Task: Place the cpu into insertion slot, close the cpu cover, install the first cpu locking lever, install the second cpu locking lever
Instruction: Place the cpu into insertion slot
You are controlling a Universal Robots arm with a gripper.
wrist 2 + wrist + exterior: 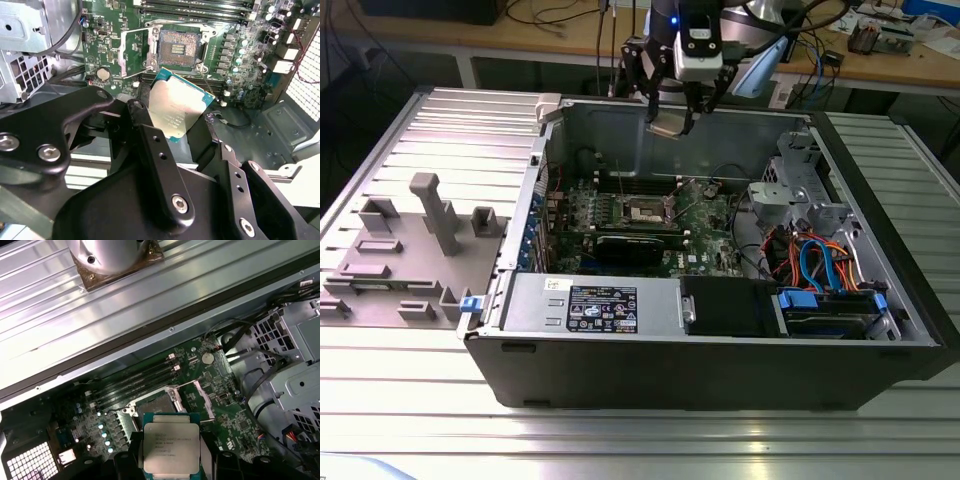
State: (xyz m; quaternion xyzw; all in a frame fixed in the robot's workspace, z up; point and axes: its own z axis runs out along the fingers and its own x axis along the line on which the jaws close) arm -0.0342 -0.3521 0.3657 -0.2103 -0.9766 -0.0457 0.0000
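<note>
Exterior view: the gripper (672, 118) hangs over the rear of the open computer case (720, 370), its jaws clamped on the cpu (667, 128).
Second wrist view shows more: the cpu (177, 107) is tilted, clear of the bare insertion slot (175, 47), with the cpu cover (135, 47) swung open beside it. A metal drive cage (25, 50) borders the green motherboard (240, 60).
</note>
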